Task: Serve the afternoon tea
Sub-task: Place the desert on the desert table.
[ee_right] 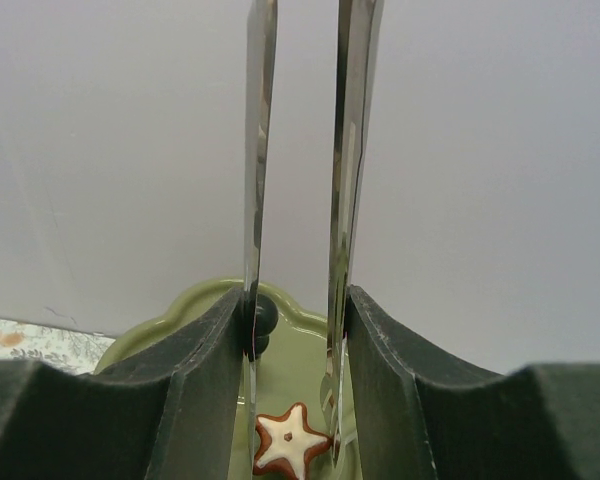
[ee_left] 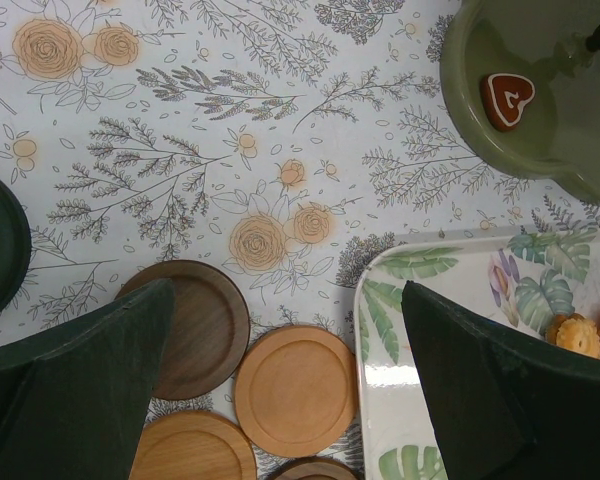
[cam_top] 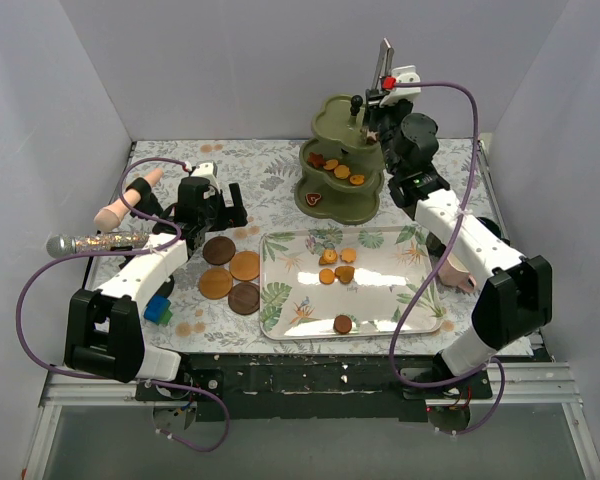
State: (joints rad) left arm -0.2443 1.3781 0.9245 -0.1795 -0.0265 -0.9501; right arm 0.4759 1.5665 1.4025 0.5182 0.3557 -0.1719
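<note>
**A:** From above, where's the stand (cam_top: 352, 205)?
**B:** At the far side of the worktop (cam_top: 270, 175), with biscuits (cam_top: 336, 168) on its tiers. More lie on the tray (cam_top: 380, 300). The right pincer (cam_top: 382, 98) is at the top tier.
**A:** Left wrist?
**B:** The left pincer (ee_left: 285, 300) is spread wide above the coasters (ee_left: 295, 390) and the tray's edge. A heart biscuit (ee_left: 507, 100) sits on the bottom tier.
**A:** Right wrist?
**B:** It's pinching the tongs (ee_right: 352, 200), upright, with a star biscuit (ee_right: 288, 440) below.

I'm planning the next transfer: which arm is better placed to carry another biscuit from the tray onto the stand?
The right arm: its jaws grip the metal tongs at the top tier of the stand, beside a star biscuit. The left arm has open, empty jaws over the coasters.
</note>
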